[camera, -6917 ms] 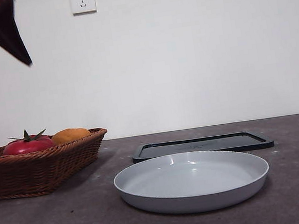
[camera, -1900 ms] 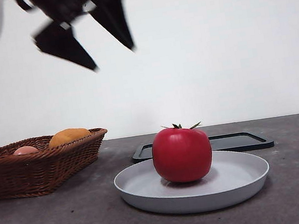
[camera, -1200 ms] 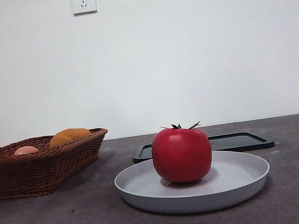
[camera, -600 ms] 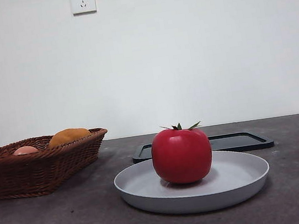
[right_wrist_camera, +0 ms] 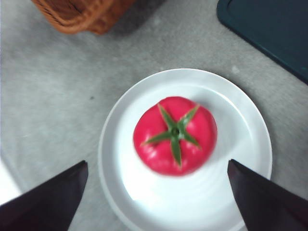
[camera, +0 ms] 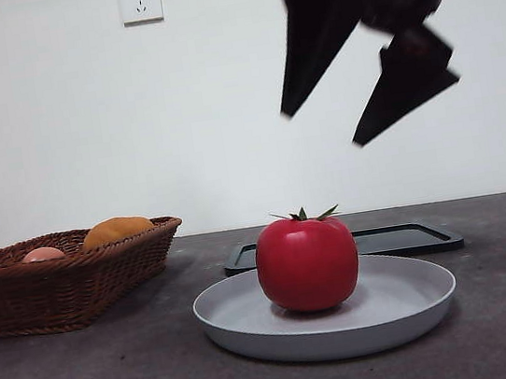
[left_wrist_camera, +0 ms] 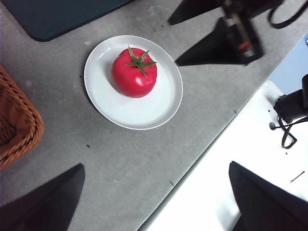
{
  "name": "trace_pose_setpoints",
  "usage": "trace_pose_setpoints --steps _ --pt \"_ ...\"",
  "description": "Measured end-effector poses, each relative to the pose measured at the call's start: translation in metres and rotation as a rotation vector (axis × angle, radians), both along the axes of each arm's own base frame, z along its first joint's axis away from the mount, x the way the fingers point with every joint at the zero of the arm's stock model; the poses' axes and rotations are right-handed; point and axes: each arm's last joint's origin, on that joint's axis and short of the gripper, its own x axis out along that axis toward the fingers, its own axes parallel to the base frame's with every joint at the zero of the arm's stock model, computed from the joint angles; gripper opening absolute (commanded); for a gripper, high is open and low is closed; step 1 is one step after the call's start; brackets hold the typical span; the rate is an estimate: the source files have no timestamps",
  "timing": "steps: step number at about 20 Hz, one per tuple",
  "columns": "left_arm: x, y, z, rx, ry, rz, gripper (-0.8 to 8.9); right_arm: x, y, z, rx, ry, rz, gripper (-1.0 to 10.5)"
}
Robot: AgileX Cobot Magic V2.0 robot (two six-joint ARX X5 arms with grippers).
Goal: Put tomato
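Note:
The glossy red tomato point(camera: 307, 263) with a green stem stands upright in the middle of the grey plate point(camera: 411, 307). My right gripper point(camera: 322, 129) hangs open and empty above the tomato, a little to its right, not touching it. In the right wrist view the tomato point(right_wrist_camera: 175, 135) lies on the plate point(right_wrist_camera: 240, 120), between my own open jaws point(right_wrist_camera: 157, 163). My left gripper point(left_wrist_camera: 155, 166) is open and empty, high over the table's near edge. Its view shows the tomato point(left_wrist_camera: 134, 72), the plate point(left_wrist_camera: 159, 113) and the right gripper point(left_wrist_camera: 216, 36).
A wicker basket point(camera: 59, 287) stands at the left, holding an orange-yellow fruit point(camera: 117, 230) and a pale pinkish fruit point(camera: 43, 254). A flat black tray point(camera: 411, 238) lies behind the plate. A wall socket point(camera: 140, 0) is on the back wall.
The tomato went from the basket to the plate and one gripper withdrew up left. In the last half second my right gripper came down from the top right corner to above the tomato.

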Motion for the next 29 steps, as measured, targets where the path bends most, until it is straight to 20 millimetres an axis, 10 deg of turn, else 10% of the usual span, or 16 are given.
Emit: trace_pose_setpoints --steps 22,29 --pt "0.000 0.000 0.000 -0.002 -0.004 0.000 4.65 0.032 0.045 -0.075 -0.123 0.039 0.023 4.9" --pt "0.000 0.000 0.000 -0.002 -0.004 0.000 4.65 0.031 0.048 -0.081 -0.136 0.057 0.032 2.6"
